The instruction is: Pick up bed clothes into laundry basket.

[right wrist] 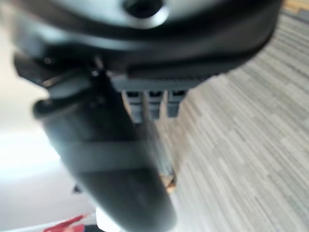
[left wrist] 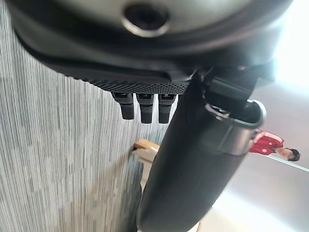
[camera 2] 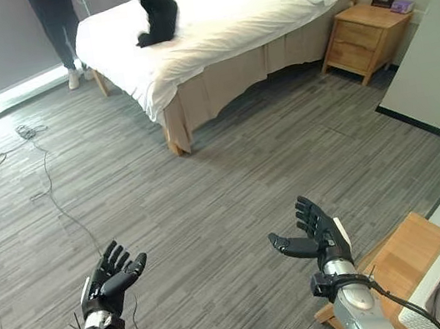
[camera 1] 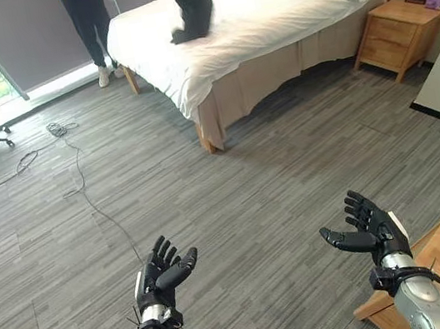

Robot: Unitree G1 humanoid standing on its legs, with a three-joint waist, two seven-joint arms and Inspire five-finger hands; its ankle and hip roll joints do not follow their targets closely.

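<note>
While both the left hand (camera 1: pixel 164 277) and the right hand (camera 1: pixel 372 232) hold fingers spread and empty, far from the bed (camera 1: pixel 263 18), you should approach the black garment (camera 1: pixel 192 9) on its cover before reaching.

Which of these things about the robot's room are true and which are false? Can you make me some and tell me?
1. A black piece of clothing is on the white-sheeted bed. True.
2. The robot's left hand is holding the black clothing. False: the left hand is open and holds nothing, low over the grey wood-look floor.
3. The right hand is open too. True.
4. A wooden nightstand stands beside the bed. True.
5. A person is lying on the bed. False: the person stands on the floor by the foot of the bed.
</note>
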